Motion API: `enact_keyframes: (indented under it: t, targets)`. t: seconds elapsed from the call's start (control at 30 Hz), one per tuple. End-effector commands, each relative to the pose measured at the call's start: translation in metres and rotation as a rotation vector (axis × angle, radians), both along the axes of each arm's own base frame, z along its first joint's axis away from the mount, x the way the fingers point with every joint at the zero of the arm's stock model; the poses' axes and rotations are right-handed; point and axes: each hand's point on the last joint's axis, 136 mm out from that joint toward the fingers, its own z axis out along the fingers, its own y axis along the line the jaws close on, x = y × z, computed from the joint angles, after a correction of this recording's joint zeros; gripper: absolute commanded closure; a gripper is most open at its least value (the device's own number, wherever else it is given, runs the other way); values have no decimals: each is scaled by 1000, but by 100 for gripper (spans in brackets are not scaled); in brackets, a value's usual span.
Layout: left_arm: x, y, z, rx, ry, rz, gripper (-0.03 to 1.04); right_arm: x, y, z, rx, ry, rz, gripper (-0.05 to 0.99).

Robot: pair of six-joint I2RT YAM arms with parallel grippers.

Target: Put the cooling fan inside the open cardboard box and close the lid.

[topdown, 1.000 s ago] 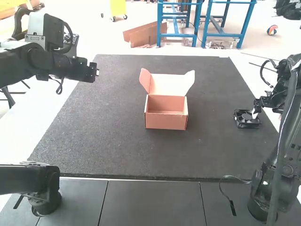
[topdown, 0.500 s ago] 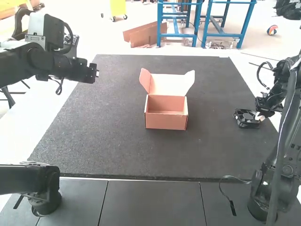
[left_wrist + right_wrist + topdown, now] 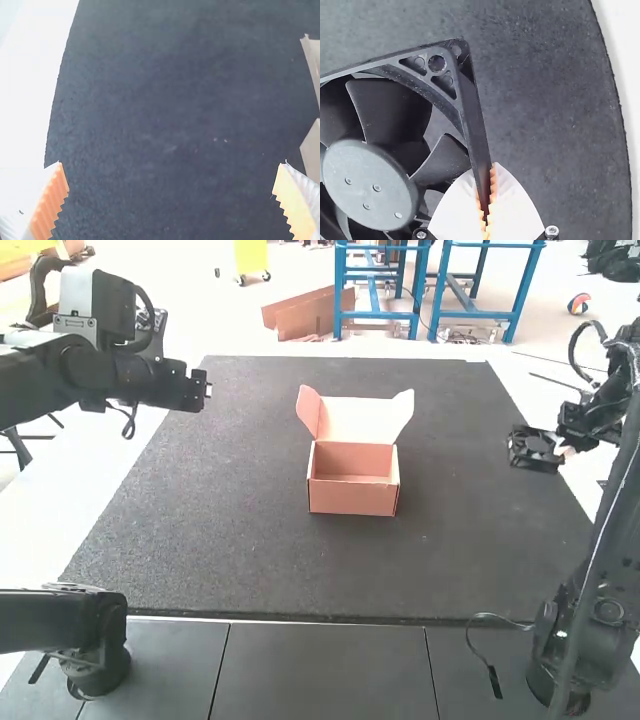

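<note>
The right end effector is clenched on the cooling fan, its ribbed pads pinching one thin side wall of the square frame. In the right wrist view the right end effector bites just that rail, with the cooling fan hanging off to one side over the dark mat.

The fan looks light and rigid, a hard plastic shell. The blades look thin and probably fragile, so the frame is the right place to grip. Such a narrow edge hold may let it pivot.

The cardboard box sits on the desk well apart from this end effector, between it and the left end effector. Its lid stands up at the back. Nothing shows inside, though the front wall hides the floor.

The left end effector is released, fingers spread wide over bare mat.
</note>
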Motion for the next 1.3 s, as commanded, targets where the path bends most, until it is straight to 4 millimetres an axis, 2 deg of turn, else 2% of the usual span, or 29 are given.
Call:
enact_keyframes:
  t: [0.0,0.1,0.2,0.4,0.67,1.1,1.27]
  targets:
    - [1,0,-1,12,-8,-1,4,-3,20,47,59,-96,-43,94]
    - [1,-1,-5,13,-5,-3,4,-8,28,74,57,-146,-91,94]
    - [2,-1,-8,11,-7,-2,4,-15,45,94,68,-167,-108,94]
    - [2,-1,-12,12,-8,-3,4,-37,103,113,112,-127,-59,94]
    - [3,-1,-9,10,-19,-4,4,-52,178,141,144,-168,10,94]
    - [-1,0,-7,7,-22,-1,4,-74,284,154,140,-207,179,94]
    - [-3,-1,-10,0,-19,-1,4,-72,314,138,134,-185,195,94]
